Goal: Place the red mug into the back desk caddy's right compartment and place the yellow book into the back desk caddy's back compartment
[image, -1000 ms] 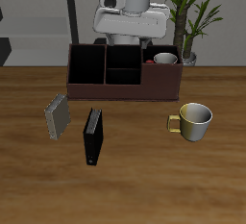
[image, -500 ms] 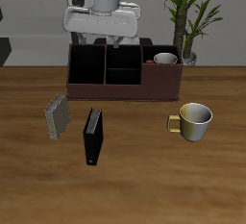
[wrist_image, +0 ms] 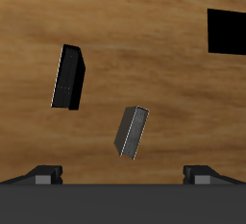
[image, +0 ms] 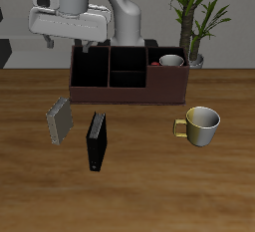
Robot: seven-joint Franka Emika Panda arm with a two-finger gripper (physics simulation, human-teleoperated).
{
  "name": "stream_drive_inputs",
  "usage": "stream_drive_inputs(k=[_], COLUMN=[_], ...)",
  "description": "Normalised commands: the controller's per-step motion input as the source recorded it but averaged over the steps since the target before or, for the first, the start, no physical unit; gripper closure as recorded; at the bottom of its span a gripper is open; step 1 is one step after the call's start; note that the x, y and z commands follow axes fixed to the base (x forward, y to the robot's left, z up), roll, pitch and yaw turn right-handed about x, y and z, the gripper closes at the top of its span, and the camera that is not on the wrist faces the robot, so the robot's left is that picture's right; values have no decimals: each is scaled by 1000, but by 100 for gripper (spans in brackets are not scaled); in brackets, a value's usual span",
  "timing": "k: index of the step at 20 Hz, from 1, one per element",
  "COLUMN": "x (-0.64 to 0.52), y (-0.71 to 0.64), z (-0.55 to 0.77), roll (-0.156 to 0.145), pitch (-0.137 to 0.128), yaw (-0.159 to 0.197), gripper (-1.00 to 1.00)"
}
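Note:
The red mug (image: 171,62) sits inside the end section of the back desk caddy (image: 127,89), only its rim, pale inside and a bit of its red handle showing. The yellow book (image: 60,121) looks pale grey-tan and stands on the table in front of the caddy's other end; the wrist view shows the yellow book (wrist_image: 132,130) from above. My gripper (image: 67,43) hangs high above that end of the caddy, farther back than the book. It is open and holds nothing. In the wrist view the gripper (wrist_image: 123,173) shows both fingertips (wrist_image: 44,173) spread wide apart.
A taller black book (image: 96,141) stands beside the yellow one, nearer the front edge; the wrist view shows this black book (wrist_image: 69,76) too. A yellow-gold mug (image: 199,124) sits in front of the caddy's mug end. A potted plant (image: 194,17) rises behind the caddy. A black square (wrist_image: 229,31) shows on the wood.
The arm has swung sideways along the back of the caddy, from above its middle to above the end opposite the red mug. The mug, books and caddy have not moved.

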Motion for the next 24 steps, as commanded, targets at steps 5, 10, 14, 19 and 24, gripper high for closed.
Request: stream_drive_inputs(k=[5,10,14,19,24], x=[28,15,44,208,47], y=[-345,-276,-206,-342,5], z=[-103,-48,-41,-213,-352], roll=[49,58,66,-67,47], pitch=[6,6,-6,-14,20], yaw=[31,1,-23,-44,-23], gripper=[-100,-100,-100,-100,-100])
